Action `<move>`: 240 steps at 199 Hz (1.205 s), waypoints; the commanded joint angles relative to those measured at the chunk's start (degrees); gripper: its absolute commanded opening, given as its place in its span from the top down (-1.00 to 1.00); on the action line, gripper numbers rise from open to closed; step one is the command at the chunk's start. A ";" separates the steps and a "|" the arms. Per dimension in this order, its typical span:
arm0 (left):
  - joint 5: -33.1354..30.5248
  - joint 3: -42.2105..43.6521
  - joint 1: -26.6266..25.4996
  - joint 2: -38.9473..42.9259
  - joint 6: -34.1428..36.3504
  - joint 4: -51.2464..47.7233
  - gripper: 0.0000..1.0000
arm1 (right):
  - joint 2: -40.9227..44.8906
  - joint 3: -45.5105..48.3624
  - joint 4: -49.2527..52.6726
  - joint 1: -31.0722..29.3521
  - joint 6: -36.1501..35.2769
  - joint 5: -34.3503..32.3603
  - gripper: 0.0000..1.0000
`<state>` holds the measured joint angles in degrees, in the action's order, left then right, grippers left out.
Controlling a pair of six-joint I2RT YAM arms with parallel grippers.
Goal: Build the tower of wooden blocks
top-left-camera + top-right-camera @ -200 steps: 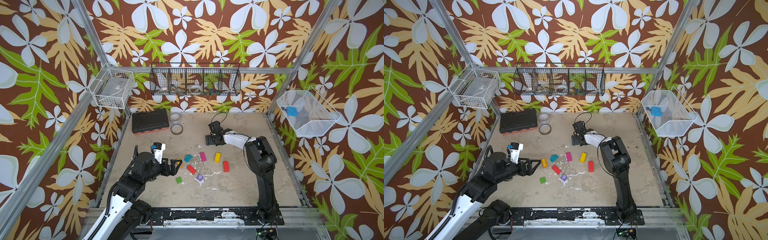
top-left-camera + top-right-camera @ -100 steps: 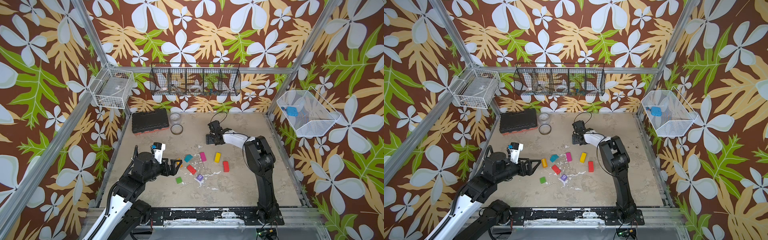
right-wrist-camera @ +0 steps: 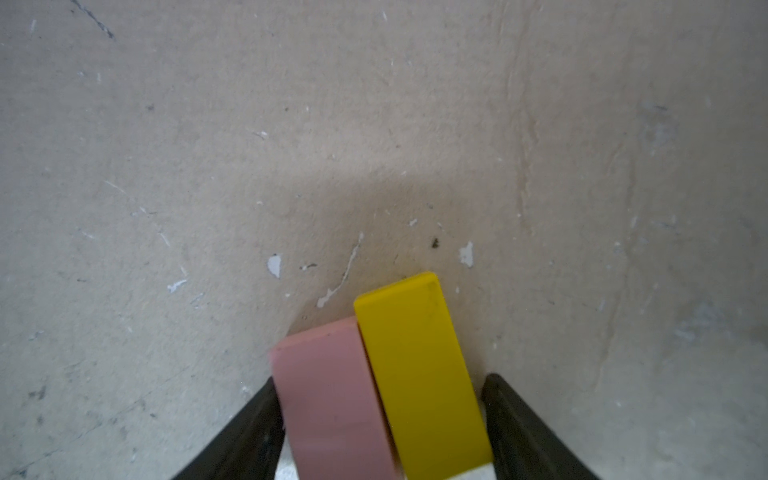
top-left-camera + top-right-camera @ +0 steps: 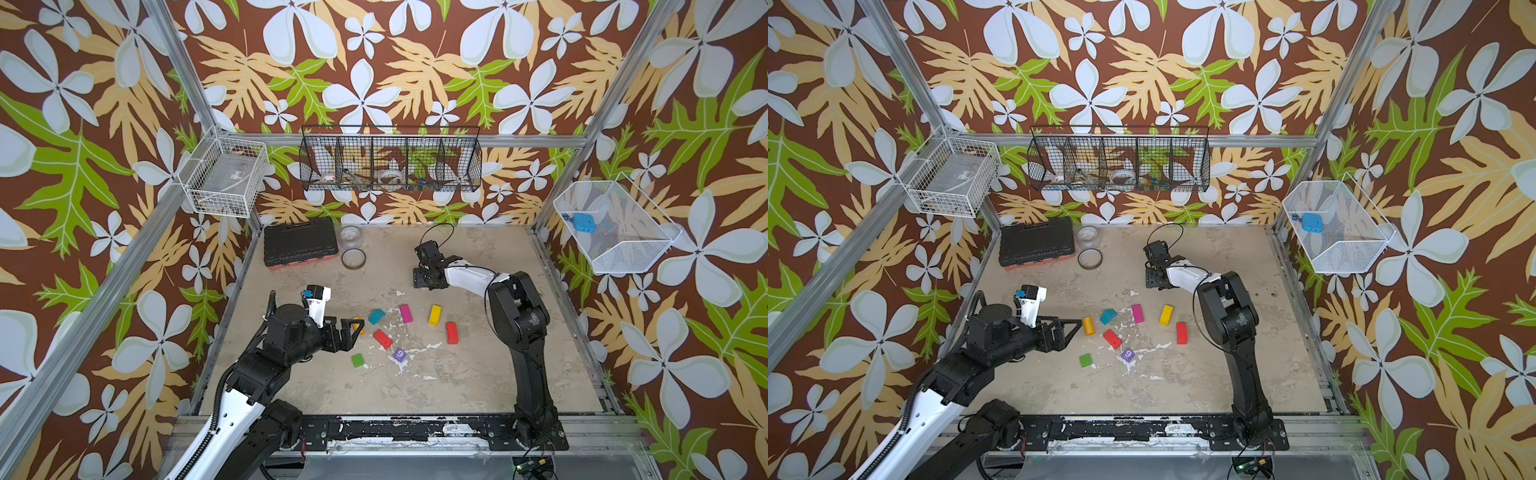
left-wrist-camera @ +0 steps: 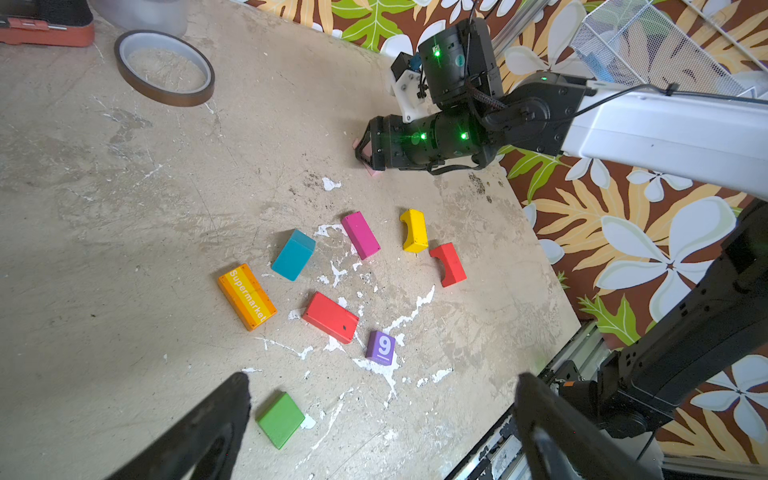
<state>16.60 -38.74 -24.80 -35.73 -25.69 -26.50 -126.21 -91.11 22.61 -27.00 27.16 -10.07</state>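
Flanking two cropped wood blocks (image 3: 332,395), right gripper (image 3: 380,382) shows unclear grip; left gripper (image 5: 382,378) wide.

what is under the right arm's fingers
A pink block and a yellow block lie side by side on the table between the right fingers. In both top views the arm covers them.

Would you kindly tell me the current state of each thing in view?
left gripper, open, empty.
right gripper, straddling pink block and yellow brick; grip unclear.
toolbox, closed.
eight loose blocks, lying apart, unstacked.
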 commanded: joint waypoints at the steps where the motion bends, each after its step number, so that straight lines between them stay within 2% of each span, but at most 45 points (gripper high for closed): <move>1: -0.12 -0.19 -0.05 0.02 -0.23 0.49 -1.00 | -1.31 0.33 7.79 0.02 -0.26 1.14 -0.47; 92: -0.09 -0.11 -0.08 -0.05 -0.18 0.49 -1.00 | -2.61 0.67 5.95 1.98 -2.19 1.37 -0.55; 168: -0.08 -0.11 -0.08 -0.13 -0.23 0.50 -1.00 | -3.32 -0.21 6.89 2.37 -0.44 1.52 -0.25; 193: -0.08 -0.14 -0.08 -0.13 -0.21 0.49 -1.00 | -3.25 0.28 7.01 2.81 1.28 1.46 -0.20; 240: -0.07 -0.12 -0.08 -0.11 -0.22 0.50 -1.00 | -2.55 0.40 6.88 2.84 2.31 2.04 -0.22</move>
<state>16.60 -38.74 -24.80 -35.83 -25.69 -26.50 -127.72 -91.37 18.70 -24.32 27.27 -10.52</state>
